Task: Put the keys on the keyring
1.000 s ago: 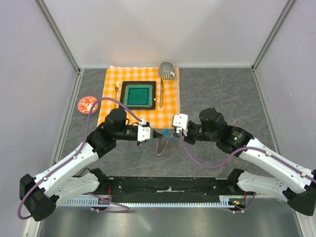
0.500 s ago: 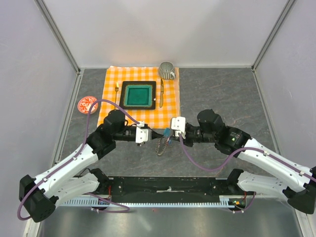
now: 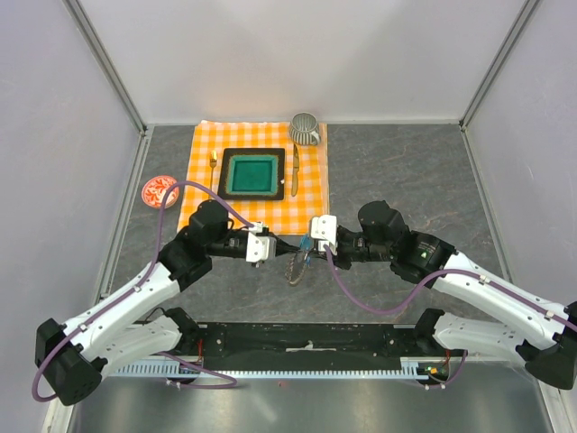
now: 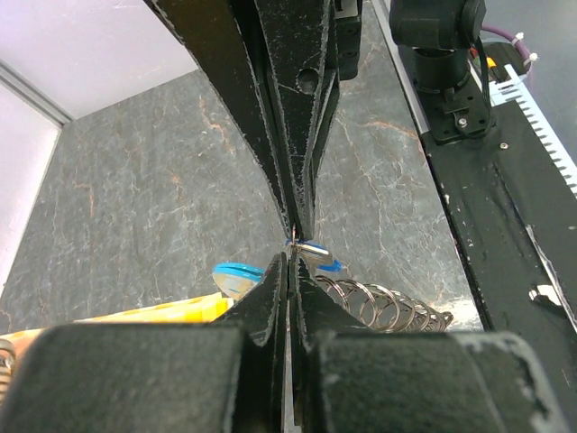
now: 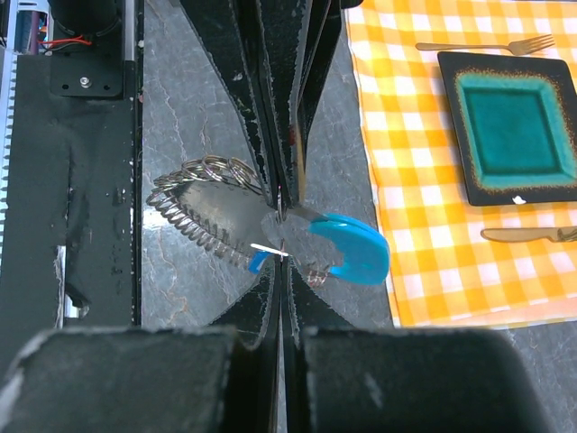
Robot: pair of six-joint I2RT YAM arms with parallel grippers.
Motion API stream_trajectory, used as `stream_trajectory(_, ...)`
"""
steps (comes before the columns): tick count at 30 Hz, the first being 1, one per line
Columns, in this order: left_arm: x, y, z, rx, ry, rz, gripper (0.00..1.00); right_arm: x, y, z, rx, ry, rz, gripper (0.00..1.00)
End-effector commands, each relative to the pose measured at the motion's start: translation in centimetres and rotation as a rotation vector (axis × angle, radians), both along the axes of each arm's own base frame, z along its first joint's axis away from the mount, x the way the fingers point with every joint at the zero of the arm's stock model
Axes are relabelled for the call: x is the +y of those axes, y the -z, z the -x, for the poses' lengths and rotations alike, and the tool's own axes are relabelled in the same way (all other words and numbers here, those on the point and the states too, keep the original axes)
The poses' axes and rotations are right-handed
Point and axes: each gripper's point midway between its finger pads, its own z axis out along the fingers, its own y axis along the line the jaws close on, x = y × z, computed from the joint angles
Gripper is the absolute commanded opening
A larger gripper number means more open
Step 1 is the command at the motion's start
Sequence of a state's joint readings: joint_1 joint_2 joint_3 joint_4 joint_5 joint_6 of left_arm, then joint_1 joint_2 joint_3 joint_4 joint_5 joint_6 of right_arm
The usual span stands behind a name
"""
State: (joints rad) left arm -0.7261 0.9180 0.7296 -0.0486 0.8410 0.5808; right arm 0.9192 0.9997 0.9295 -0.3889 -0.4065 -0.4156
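Note:
My left gripper and right gripper meet tip to tip just in front of the checked cloth, both shut. The keyring, a floppy silvery coil, hangs from the meeting point; it also shows in the left wrist view and the right wrist view. The left gripper seems to pinch the coil's end. The right gripper pinches thin metal of the blue-tagged key, whose tag sticks out beside the tips. No red-tagged key shows.
An orange checked cloth lies behind, bearing a green square plate, a gold fork, a gold knife and a ribbed grey cup. A small red dish sits at the left.
The two grippers have closed the gap between them. The right one moved left with the blue-tagged key until its tips met the left one's over the keyring.

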Motion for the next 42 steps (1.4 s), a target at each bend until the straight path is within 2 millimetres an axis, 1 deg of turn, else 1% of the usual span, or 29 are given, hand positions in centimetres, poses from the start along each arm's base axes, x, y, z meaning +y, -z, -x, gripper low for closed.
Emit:
stream_trajectory(1, -0.61, -1.68, 0.6, -0.041, 0.057, 0.057, 0.02, 0.63, -0.95, 0.1, -0.031, -0.021, -0.043, 0.0)
stream_trajectory(6, -0.73, -1.55, 0.72, -0.034, 0.067, 0.055, 0.02, 0.63, -1.02, -0.03, -0.036, -0.016, -0.047, 0.0)
stream_trajectory(20, -0.85, -1.15, 0.51, -0.027, 0.061, 0.046, 0.02, 0.68, -1.25, 0.75, -0.041, -0.054, -0.06, 0.0)
stream_trajectory(28, -0.52, -1.22, 0.13, -0.05, 0.03, 0.04, 0.02, 0.44, -0.82, 0.11, -0.044, -0.018, -0.043, 0.0)
stream_trajectory(42, -0.61, -1.09, 0.09, -0.053, 0.035, 0.037, 0.02, 0.51, -1.23, 0.57, -0.048, -0.043, -0.056, 0.0)
